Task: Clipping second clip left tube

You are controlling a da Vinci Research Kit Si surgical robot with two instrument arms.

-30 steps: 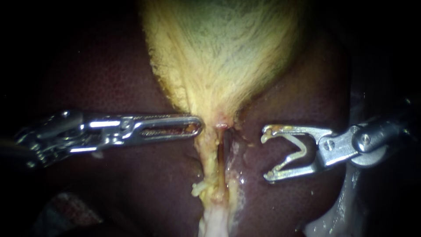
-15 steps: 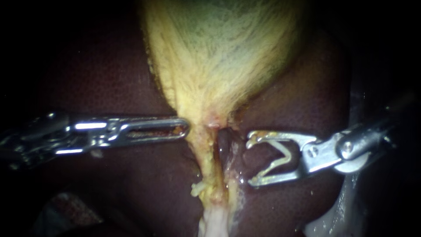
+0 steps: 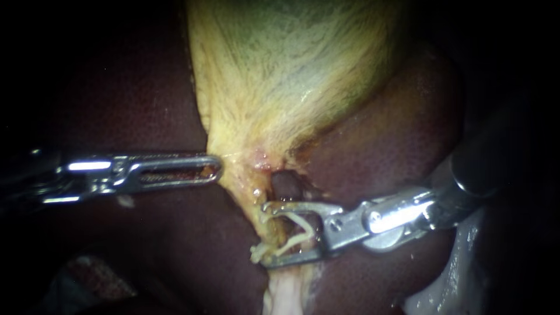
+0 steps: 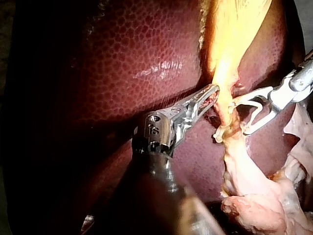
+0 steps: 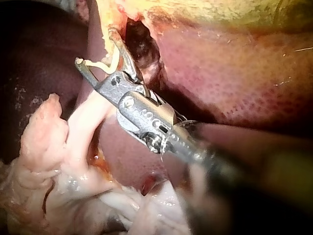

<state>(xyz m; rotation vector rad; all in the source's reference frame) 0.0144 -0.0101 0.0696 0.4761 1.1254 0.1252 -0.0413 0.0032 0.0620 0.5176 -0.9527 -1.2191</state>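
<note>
Our right instrument (image 3: pixel 263 234) has its jaws spread wide, and both bear on the pale open clip (image 3: pixel 280 244) seated between them, its two legs splayed in a V with the bend toward the shaft. The left tube (image 3: pixel 256 189), the yellowish strand running down from the neck of the gallbladder (image 3: pixel 291 76), passes between those legs, so the jaws and clip straddle it from the right. We cannot tell whether the legs press on it. The upper jaw tip reaches just short of the strand's far edge. In the right wrist view one clip leg ends level with its jaw tip beyond the strand. Just above the upper jaw a dark hollow (image 3: pixel 286 184) opens beside the tube. Our left instrument (image 3: pixel 217 169) has its slotted jaws closed together, their tip pinching the left edge of the gallbladder's neck, where a thin taut fold leads off into the yellow tissue. In the left wrist view that tip meets the tissue just beside the clip-bearing jaws. The two instruments stand on opposite sides of the neck, near each other but apart. Below the clip the tube runs into pale, ragged tissue (image 3: pixel 286 294). The dark red liver (image 3: pixel 128 99) lies under and around everything.
</note>
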